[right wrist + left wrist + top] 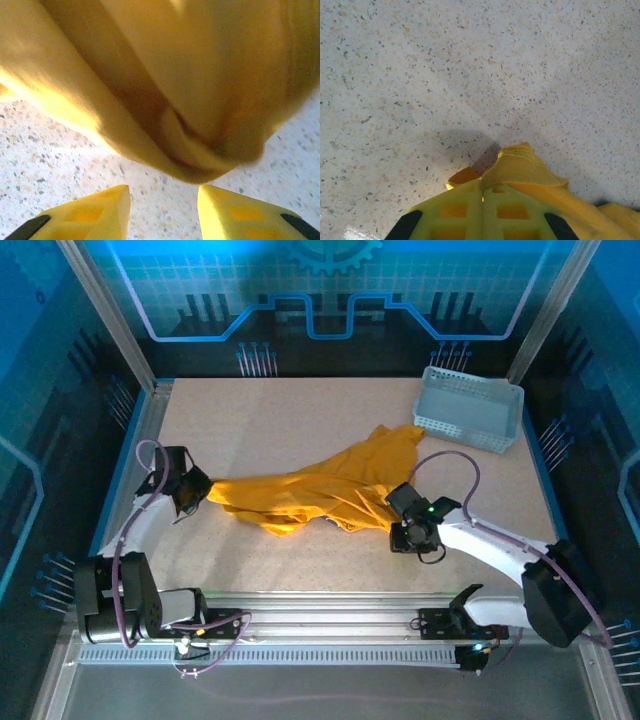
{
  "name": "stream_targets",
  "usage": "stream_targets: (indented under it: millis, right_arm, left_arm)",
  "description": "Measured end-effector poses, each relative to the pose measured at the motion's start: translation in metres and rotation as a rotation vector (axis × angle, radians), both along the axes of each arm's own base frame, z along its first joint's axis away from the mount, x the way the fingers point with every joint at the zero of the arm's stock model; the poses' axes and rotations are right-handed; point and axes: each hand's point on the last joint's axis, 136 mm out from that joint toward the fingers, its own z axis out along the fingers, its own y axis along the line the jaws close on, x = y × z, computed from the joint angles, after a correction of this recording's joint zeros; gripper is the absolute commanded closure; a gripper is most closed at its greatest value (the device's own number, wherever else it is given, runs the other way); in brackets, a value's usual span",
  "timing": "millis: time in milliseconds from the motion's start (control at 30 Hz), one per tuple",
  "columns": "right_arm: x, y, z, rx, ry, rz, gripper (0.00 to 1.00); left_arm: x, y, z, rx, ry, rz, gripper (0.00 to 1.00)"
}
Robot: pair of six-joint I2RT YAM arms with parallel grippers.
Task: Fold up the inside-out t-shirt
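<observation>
**Bright table, blue gloom around it**

From above, the table (pixel 300 430) is evenly lit and sharp; the enclosure (pixel 40 390) around it is dark with a blue glow. Soft shadows edge the t-shirt (pixel 320 490). The left wrist view is crisp, with glare at its lower left corner. The right wrist view is blurred, the cloth out of focus and washed out at left.

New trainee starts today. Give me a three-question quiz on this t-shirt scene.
1. True or false: the left jaws are shut on the mustard-yellow t-shirt.
2. Where on the table does the grey perforated basket stand? A far right corner; B near left corner; C centre.
3. Fill in: the right jaws stand ____, with bare speckled table showing between them.
Key: 1 true; 2 A; 3 open.
</observation>
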Motion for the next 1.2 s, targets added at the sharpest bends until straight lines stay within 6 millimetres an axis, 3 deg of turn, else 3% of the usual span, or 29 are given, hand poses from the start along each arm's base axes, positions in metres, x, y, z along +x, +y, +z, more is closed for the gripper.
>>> stream_targets:
  millis: [133, 233, 333, 500, 633, 867, 1200]
  right_arm:
    - [0.015, 0.002, 0.04, 0.059, -0.12, -0.015, 0.56]
    - [0.049, 0.0, 0.076, 0.115, -0.214, -0.066, 0.58]
    - [0.082, -0.002, 0.092, 0.142, -0.243, -0.106, 0.6]
    - [0.11, 0.02, 0.074, 0.187, -0.185, -0.081, 0.64]
    - [0.114, 0.029, 0.048, 0.195, -0.112, -0.079, 0.67]
    - [0.116, 0.031, 0.027, 0.182, -0.063, -0.091, 0.68]
    - [0.121, 0.033, 0.017, 0.177, -0.044, -0.105, 0.66]
  left_arm:
    - [0.0, 0.0, -0.001, 0.0, 0.001, 0.001, 1.0]
    - [0.0, 0.0, -0.001, 0.0, 0.001, 0.001, 1.0]
    - [0.0, 0.0, -0.001, -0.001, 0.001, 0.001, 1.0]
    - [0.0, 0.0, -0.001, -0.001, 0.001, 0.001, 1.0]
    - [0.0, 0.0, -0.001, -0.001, 0.001, 0.001, 1.0]
    - [0.0, 0.0, -0.001, -0.001, 0.001, 0.001, 1.0]
    - [0.0, 0.0, -0.001, -0.001, 0.001, 0.001, 1.0]
